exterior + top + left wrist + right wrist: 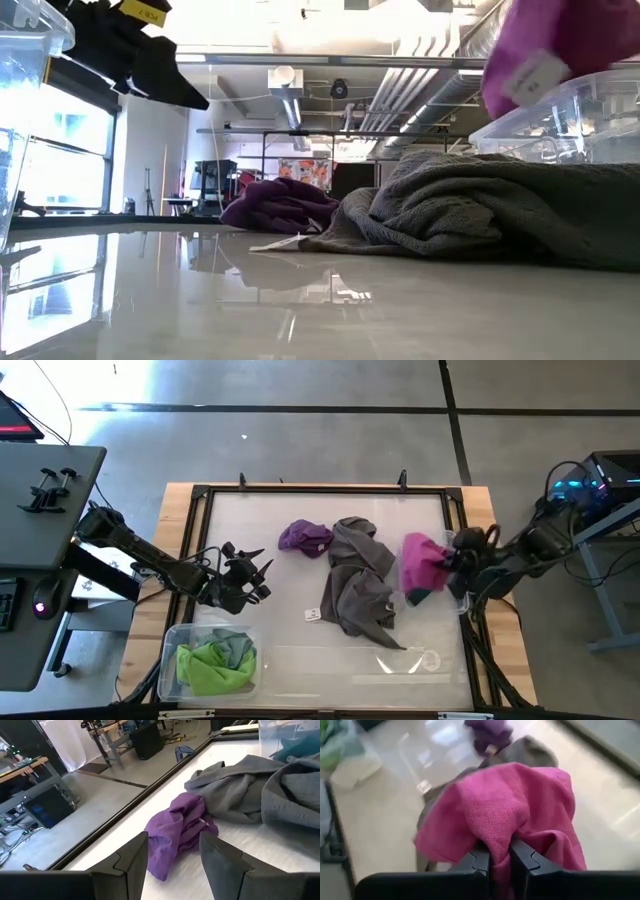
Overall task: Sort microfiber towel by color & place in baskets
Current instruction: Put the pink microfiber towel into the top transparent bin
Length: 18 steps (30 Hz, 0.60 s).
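- We see the right gripper point(500, 857) pinched tight on a soft magenta microfiber towel point(422, 563), holding it off the table at the table's right side, above a clear plastic bin point(452, 575) that sits by the right edge.
- In the low view the magenta microfiber towel point(560, 45) hangs over that bin's rim point(560, 115), its white tag showing.
- We find the left gripper point(172, 852) with its fingers apart and nothing between them, hovering above the table on the left, near the purple microfiber towel point(305, 537).
- A crumpled grey microfiber towel point(358, 575) lies in the middle of the white table top point(250, 520), just beside the purple one; whether they touch we cannot tell.
- At the front left corner we see a clear rectangular plastic basket point(170, 660) holding a lime green towel point(212, 668) with a grey-green cloth point(235, 647) next to it.
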### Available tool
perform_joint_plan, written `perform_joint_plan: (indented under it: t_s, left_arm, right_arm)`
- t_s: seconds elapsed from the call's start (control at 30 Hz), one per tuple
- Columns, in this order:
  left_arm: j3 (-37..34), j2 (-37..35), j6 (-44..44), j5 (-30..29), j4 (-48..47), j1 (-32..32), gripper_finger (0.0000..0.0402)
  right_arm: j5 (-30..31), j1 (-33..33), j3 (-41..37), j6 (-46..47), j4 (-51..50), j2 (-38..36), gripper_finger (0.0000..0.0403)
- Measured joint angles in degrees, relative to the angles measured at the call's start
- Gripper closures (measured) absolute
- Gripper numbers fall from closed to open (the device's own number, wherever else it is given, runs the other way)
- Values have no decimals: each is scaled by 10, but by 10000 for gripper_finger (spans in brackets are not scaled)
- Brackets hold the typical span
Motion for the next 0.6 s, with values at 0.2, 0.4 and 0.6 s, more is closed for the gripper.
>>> perform_joint_plan:
  t_s: [0.2,0.4,0.6]
  left_arm:
    - [0,0,0,0,2,0,236]
    - [0,0,0,0,4,0,236]
    - [0,0,24,0,35,0,236]
  right_arm:
    - [-99,-45,-75,50,-20,39,381]
    - [-184,-109,-180,65,-26,58,380]
    - [-229,-159,-245,17,11,57,350]
